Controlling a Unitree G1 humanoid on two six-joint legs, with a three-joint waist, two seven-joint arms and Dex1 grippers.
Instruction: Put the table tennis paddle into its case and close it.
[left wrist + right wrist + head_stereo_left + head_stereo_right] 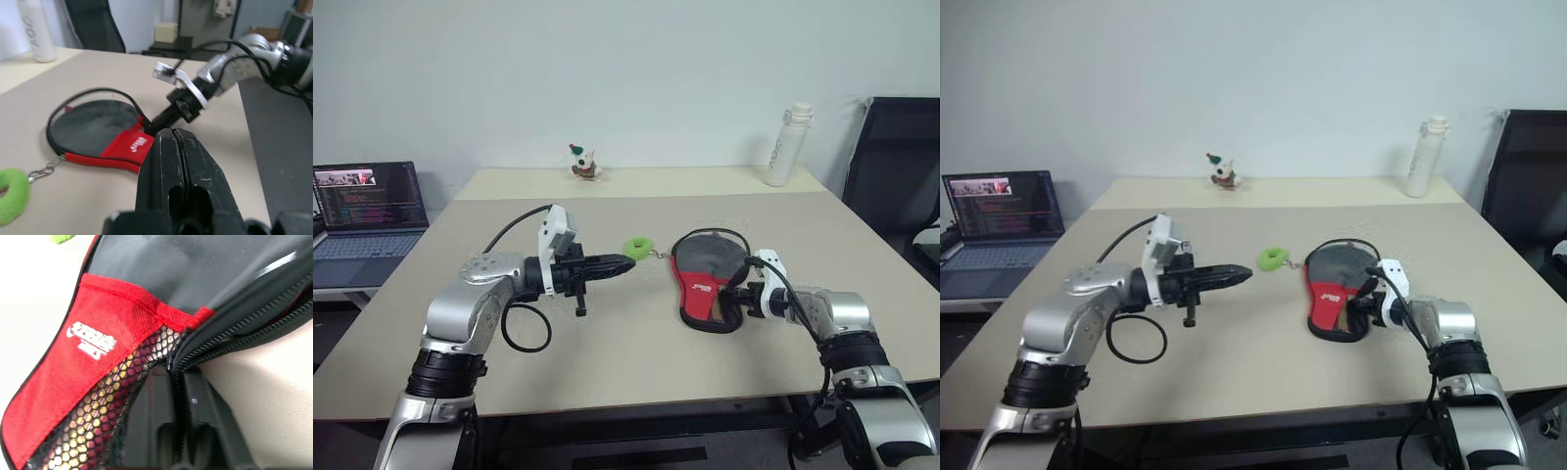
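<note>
1. A laptop (367, 211) sits open on a side desk at the far left, away from the work and playing no part in it.
2. The left gripper (607, 264) hovers above the counter (607, 343), pointing across toward the case. Its fingers are pressed together with nothing between them, as the left wrist view confirms. I judge it is parked there as a spare hand, near enough to steady the case if needed.
3. A small green ring (638, 247) lies on the counter just beyond the left gripper's tip, joined by a short chain to the case's rim. It looks like a pull tag for the zip, left slack.
4. The case (705, 279) lies flat in the middle of the counter, red panel and mesh side up, its round end toward the far edge. A dark flap and black zip edge stand loose around the top, so it does not appear zipped. The table tennis paddle cannot be made out; whether it is inside I cannot tell.
5. The right gripper (736, 297) is at the case's near right edge, fingers closed narrow on the zip seam, as the right wrist view shows. This probably pins the edge for closing.
6. A white bottle (788, 145) and a small figurine (584, 164) stand at the far edge, well apart from everything.
</note>
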